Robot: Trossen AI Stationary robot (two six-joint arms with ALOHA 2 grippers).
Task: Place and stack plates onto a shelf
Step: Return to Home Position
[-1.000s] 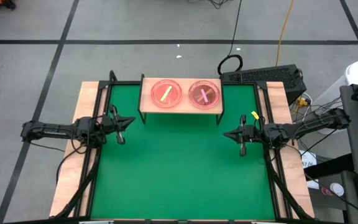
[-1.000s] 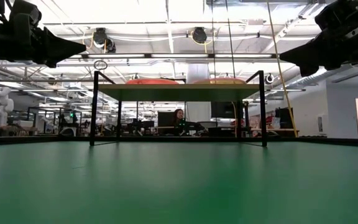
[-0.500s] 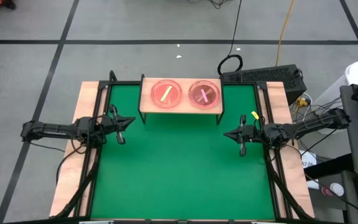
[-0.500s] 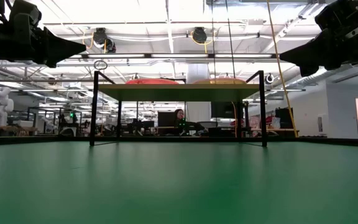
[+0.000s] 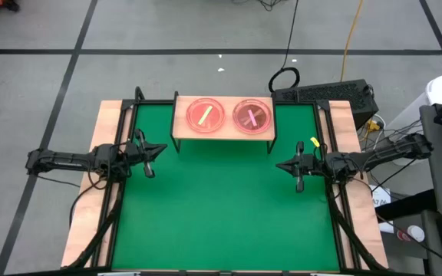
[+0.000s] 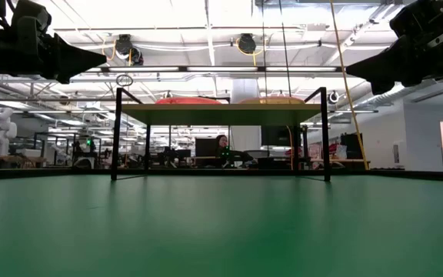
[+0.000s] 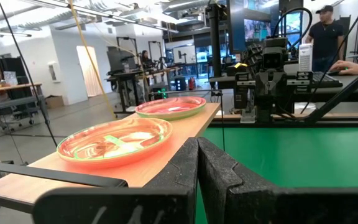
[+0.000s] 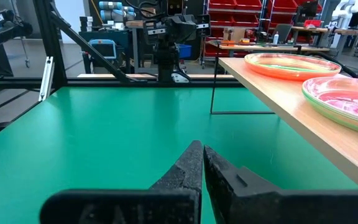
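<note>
Two stacks of plates rest by their undersides on the shelf [image 5: 222,132], a light wooden board on thin black legs at the far middle of the green table. The left stack [image 5: 205,116] shows a yellow bar; the right stack [image 5: 252,116] shows a pink cross. They also appear in the wrist views, plates [image 7: 115,140] and plates [image 8: 348,96]. My left gripper [image 5: 163,148] hovers shut at the table's left side, pointing right. My right gripper [image 5: 278,165] hovers shut at the right side, pointing left. Both are clear of the shelf and hold nothing.
Black frame rails [image 5: 118,184] run along the table's left and right sides. A keyboard [image 5: 324,93] and cables lie behind the far right corner. People [image 7: 325,34] stand in the room beyond. The green mat [image 5: 221,215] spreads between the arms.
</note>
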